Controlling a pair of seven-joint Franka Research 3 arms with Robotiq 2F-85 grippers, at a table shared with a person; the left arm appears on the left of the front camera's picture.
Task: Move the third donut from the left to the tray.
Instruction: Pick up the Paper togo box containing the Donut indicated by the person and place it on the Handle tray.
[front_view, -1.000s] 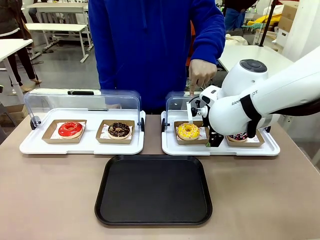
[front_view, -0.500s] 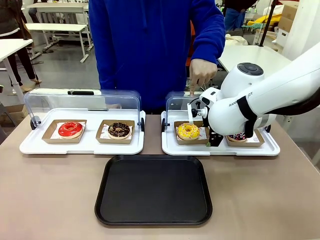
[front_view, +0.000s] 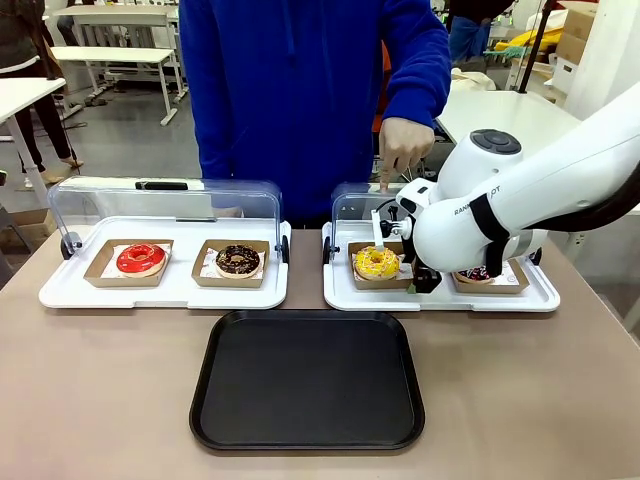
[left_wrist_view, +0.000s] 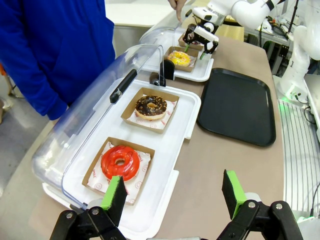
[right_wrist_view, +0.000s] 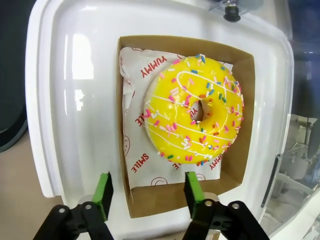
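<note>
- the third donut (right_wrist_view: 194, 116), yellow-iced with sprinkles, is sitting in its brown cardboard holder (right_wrist_view: 241, 115) on the right-hand white tray (front_view: 345, 296), whose clear lid (front_view: 352, 205) is raised behind it.
- the right gripper (right_wrist_view: 148, 194) is being held low over the near wall of the holder, its jaws apart with one green pad outside that wall and one inside, over the printed paper liner (right_wrist_view: 137, 119); nothing is clamped yet.
- the grasp is best taken on the cardboard wall alone, so that the icing is not being touched; the inner pad is lying close to the donut's edge and should be kept clear of it.
- the liner is likely to be pinched along with the wall, which should do no harm.
- the holder should be lifted level and slowly, since a one-sided grip is likely to let it tip.
- the person's hand (front_view: 404, 146) is hanging just behind the lid, so the lift is best made toward the robot's side.
- the black tray (front_view: 307, 377) is lying on the worktop (front_view: 100, 400) near the front, ready to receive it.
- the left gripper (left_wrist_view: 172, 199) is being kept well apart beside the other white tray, jaws wide apart and holding nothing.
</note>
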